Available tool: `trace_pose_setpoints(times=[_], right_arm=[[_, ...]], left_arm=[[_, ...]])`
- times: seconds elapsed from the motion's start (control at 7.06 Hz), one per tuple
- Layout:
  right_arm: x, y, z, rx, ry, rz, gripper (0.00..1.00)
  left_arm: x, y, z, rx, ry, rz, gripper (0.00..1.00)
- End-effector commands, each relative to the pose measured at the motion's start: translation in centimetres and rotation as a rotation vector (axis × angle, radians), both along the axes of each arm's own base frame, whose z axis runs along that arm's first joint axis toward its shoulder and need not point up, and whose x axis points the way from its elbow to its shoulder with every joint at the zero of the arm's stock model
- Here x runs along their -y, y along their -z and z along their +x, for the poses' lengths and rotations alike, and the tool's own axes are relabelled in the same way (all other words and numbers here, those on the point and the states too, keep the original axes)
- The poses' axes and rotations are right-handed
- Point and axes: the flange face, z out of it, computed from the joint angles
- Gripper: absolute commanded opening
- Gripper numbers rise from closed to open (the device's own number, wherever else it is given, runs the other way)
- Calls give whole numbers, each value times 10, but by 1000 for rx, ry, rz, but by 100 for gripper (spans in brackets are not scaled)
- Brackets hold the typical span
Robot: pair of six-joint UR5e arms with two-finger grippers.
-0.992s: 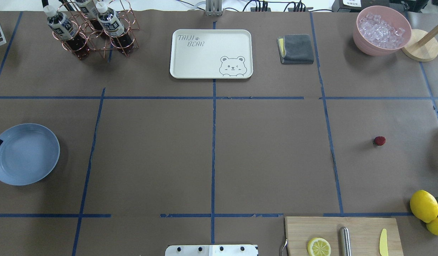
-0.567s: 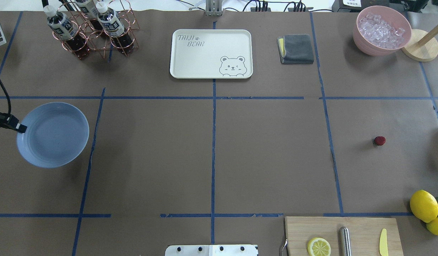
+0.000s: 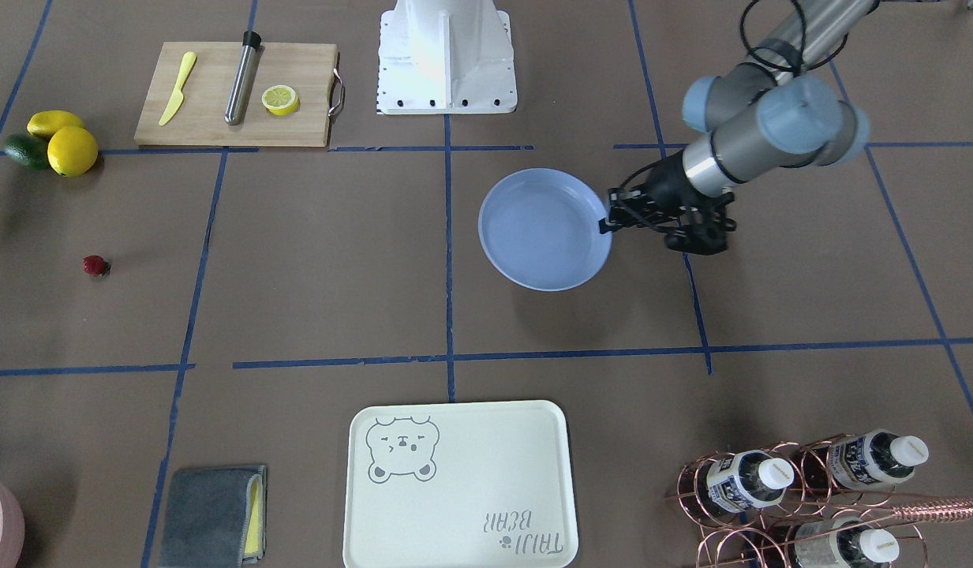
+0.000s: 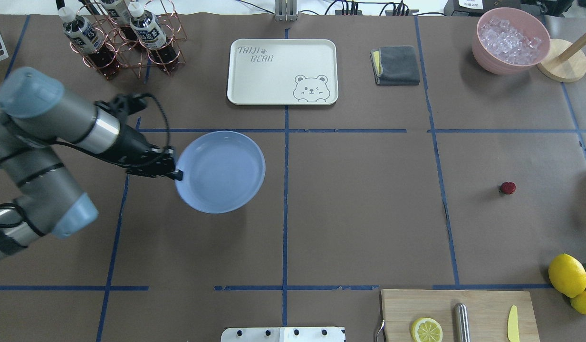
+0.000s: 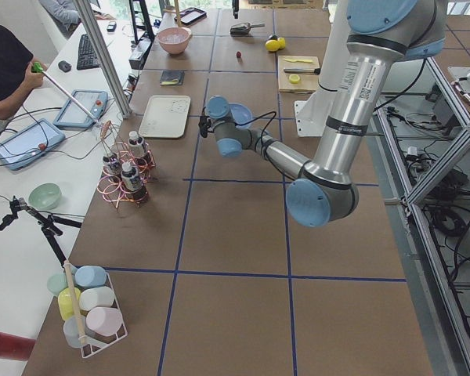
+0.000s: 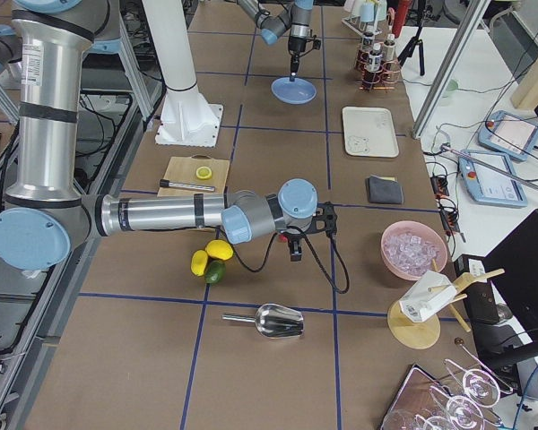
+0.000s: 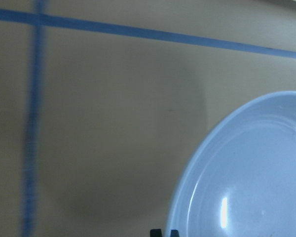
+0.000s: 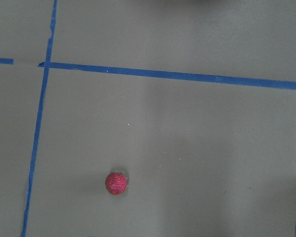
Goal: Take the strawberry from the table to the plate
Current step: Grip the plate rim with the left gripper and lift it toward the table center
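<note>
**Front-facing view.** The left gripper [image 3: 610, 221] is clamping the rim of the plate [image 3: 533, 237] at the plate's 3 o'clock edge. The plate is carrying nothing. The strawberry [image 3: 95, 266] is lying on the table [image 3: 312, 260] well apart from the plate, toward 9 o'clock.

**Overhead view.** Here the clamped rim is sitting at the plate's 9 o'clock and the strawberry far off toward 3 o'clock. A shadow under the plate suggests it is being held clear of the table. The tray [image 4: 282, 71], at the plate's 1 o'clock, is showing the lettering "TAIJI BEAR" with a paw mark and a bear drawing. The labels on the bottles [image 4: 83, 35] are too small to read.

**Left side view.** The near arm is reaching out over the table, and its wrist is hiding most of the plate.

**Right side view.** The near arm is stretching low over the table. The fingers of the right gripper [image 6: 295, 251] are apart.

**Left wrist view.** The plate is filling the 4 o'clock corner, with two dark fingertips [image 7: 156, 232] pressing together at 6 o'clock.

**Right wrist view.** The strawberry is lying alone at 7 o'clock, and no fingers are showing.

**Progress.** The berry is not yet grasped, so the pick, the carry and the placing on the plate all appear to remain.
</note>
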Motion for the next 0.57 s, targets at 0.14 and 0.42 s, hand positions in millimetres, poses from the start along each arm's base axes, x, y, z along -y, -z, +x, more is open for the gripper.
trace_pose_setpoints(times=[0.14,0.42], right_arm=[[3,5,-5,4,2,-3,100],[5,8,-8,7,7,2,100]], left_arm=[[-19,15,75,41,77,-18,0],[-31,30,101,37,98,15,0]])
